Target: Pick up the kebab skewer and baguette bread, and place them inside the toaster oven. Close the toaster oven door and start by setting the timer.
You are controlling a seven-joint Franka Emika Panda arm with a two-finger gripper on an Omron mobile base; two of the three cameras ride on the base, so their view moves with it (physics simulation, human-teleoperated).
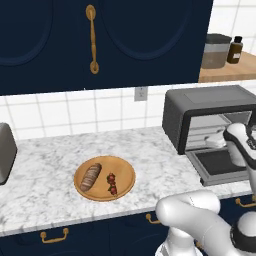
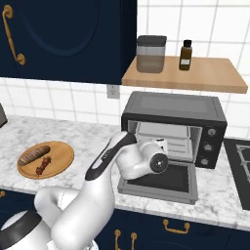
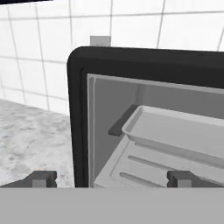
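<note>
Fingers: the gripper (image 3: 111, 178) has its two dark fingers (image 3: 42, 178) spread wide with nothing between them, facing straight into the toaster oven (image 2: 173, 128).
Toaster oven: a dark grey box on the marble surface (image 1: 45, 160); just ahead of the fingers, a pale metal tray (image 3: 175, 131) sits on a rack inside with no food on it.
Toaster oven door: the toaster oven door (image 2: 161, 181) lies folded down flat below the fingers, leaving the cavity open, likely ready for loading.
Plate: a round wooden plate (image 1: 125, 172) well off to the fingers' left holds both foods.
Baguette bread: the baguette bread (image 1: 90, 176) lies on the plate's left half.
Kebab skewer: the kebab skewer (image 1: 112, 183) lies beside the bread, apart from it.
Shelf: a wooden shelf (image 2: 210, 78) above the oven carries a grey canister (image 2: 151, 53) and a brown bottle (image 2: 185, 55).
</note>
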